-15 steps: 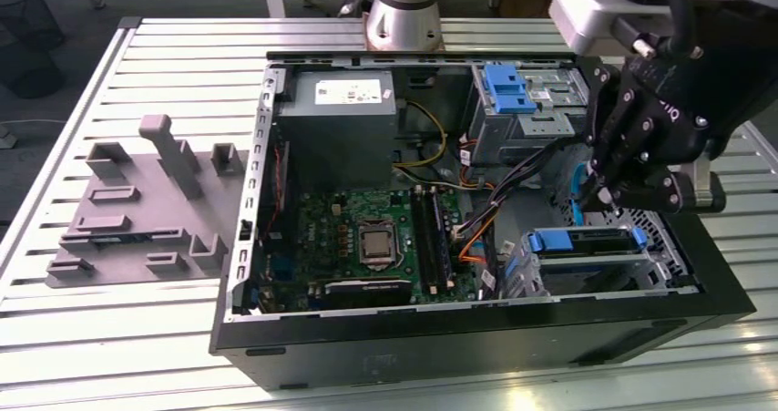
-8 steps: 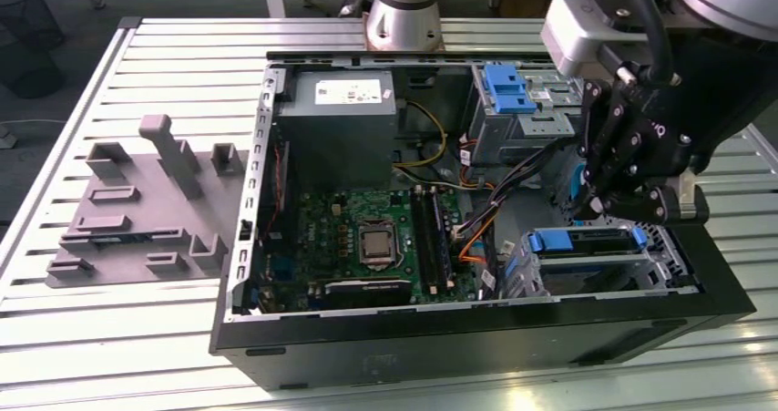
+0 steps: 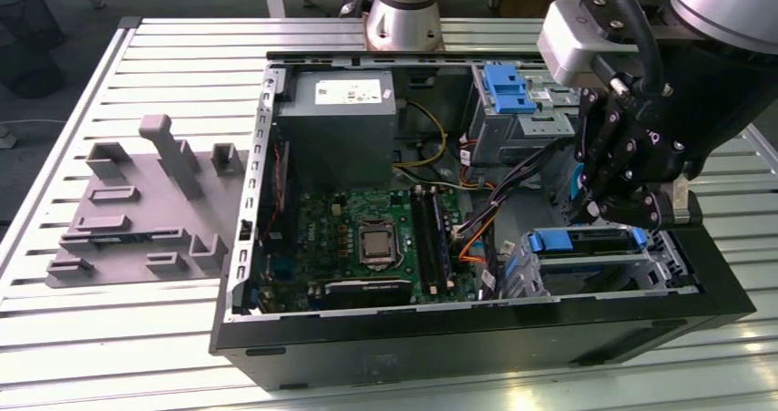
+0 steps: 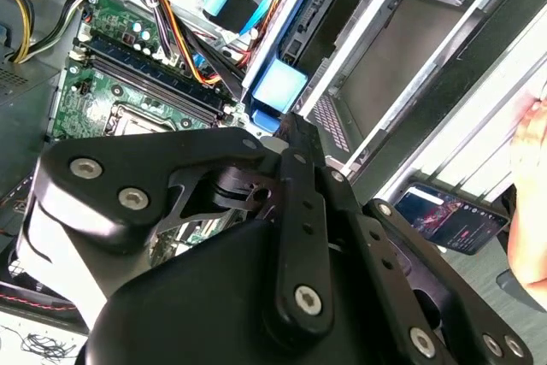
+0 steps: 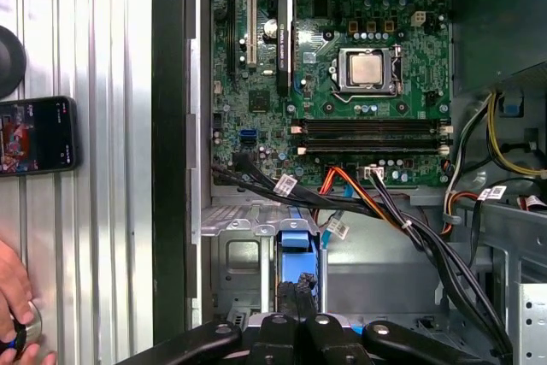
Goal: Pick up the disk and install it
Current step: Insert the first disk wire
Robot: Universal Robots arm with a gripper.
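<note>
Nearest in the exterior view: computer case (image 3: 486, 338) lying on its side on the slatted counter (image 3: 182, 56), open side up, so everything inside is reached from above.

Drive cage (image 3: 571, 279) in the case's near corner, toward the exterior view's right. The disk (image 3: 581, 241) stands in it on edge, blue carrier rim uppermost – that rim is the only part offered for a hold.

Gripper (image 3: 608, 216) points straight down, above and beside the rim. In the first wrist view the fingers (image 5: 286, 295) are drawn narrow, shut and empty, the thin blue strip free beyond their tips. How deep the disk sits I cannot tell; my reading is in or nearly in its slot.

Cable bundle (image 5: 385, 211), orange and black, runs just beside the cage, close enough to snag.

Beyond: motherboard (image 3: 364, 238) flat on the case floor, then the big grey box (image 3: 334, 119) and a blue latch piece (image 3: 505, 87) on the far bay, well apart from the work.

Outside the case: grey moulded fixture (image 3: 134, 210) toward the exterior view's left; phone (image 5: 38, 136) and a person's hand (image 5: 13, 297) on the counter
</note>
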